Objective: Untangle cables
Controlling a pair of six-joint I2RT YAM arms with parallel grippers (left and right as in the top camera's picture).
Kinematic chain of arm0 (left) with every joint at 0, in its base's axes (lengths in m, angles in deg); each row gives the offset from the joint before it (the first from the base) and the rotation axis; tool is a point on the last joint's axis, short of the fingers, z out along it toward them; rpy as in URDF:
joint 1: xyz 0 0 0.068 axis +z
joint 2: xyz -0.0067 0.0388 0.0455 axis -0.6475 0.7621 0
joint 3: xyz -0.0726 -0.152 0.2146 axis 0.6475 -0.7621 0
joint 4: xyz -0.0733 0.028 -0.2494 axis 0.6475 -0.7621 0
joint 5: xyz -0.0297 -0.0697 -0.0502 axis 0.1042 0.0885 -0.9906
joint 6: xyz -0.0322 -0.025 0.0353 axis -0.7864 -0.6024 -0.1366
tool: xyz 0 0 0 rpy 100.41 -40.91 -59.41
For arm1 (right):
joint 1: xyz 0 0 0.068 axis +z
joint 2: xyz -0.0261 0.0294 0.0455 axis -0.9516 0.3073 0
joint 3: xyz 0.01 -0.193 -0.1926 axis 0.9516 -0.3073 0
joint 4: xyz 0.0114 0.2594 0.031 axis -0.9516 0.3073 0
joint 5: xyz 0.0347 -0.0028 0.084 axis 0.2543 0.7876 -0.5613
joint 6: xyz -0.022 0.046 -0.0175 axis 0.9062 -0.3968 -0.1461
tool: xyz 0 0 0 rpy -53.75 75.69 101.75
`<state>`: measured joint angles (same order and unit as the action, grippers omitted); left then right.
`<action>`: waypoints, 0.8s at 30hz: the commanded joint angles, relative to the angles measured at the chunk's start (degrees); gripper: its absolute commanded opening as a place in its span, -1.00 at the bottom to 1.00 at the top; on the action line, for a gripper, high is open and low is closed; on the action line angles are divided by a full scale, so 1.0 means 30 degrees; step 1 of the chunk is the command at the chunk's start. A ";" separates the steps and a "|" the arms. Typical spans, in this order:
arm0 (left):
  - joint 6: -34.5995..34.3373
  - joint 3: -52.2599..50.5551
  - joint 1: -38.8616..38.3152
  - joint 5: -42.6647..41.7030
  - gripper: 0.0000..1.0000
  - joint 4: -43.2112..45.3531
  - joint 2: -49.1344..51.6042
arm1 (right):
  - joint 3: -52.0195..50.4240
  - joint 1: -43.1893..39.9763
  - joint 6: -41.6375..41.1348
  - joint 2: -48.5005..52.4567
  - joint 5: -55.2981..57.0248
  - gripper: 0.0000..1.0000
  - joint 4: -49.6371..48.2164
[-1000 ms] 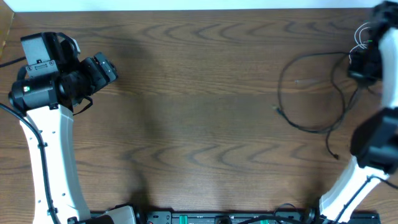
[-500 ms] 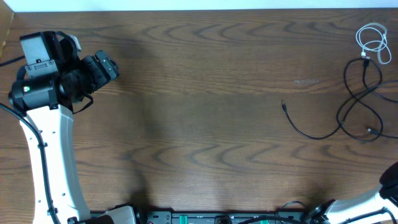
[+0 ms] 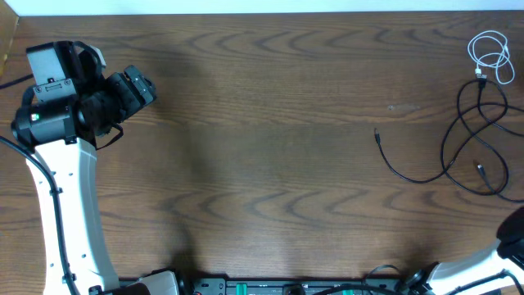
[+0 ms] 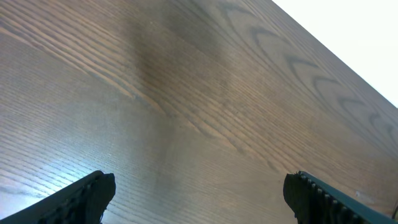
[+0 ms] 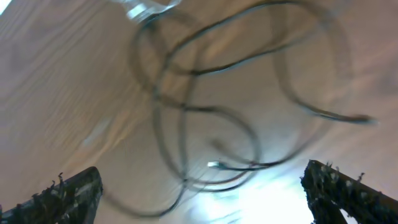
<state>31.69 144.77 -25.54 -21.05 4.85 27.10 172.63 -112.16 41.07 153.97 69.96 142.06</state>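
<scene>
Thin black cables lie in crossing loops on the wooden table at the far right, one plug end pointing left. A short white cable is coiled just behind them, near the table's back edge. In the blurred right wrist view the black cables overlap on the wood, with a small plug among them. My right gripper hangs open above them, holding nothing. My left gripper is far off at the left, open over bare wood.
The right arm shows only at the bottom right corner of the overhead view. The left arm's white link runs along the left side. An equipment rail lines the table's front edge.
My right arm has pulled away from the cables to the bottom right corner and its gripper has opened. The black cables dropped flat and their loops shifted. The left arm has not moved.
</scene>
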 commanded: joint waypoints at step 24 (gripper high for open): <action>0.0335 -0.0153 0.0073 -0.0277 0.84 -0.0007 0.0073 | -1.3063 1.3209 0.3767 0.0197 0.0816 0.22 -0.6936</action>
<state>31.76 144.77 -25.54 -21.27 4.78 27.15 136.04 -74.70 55.93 154.58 67.77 123.44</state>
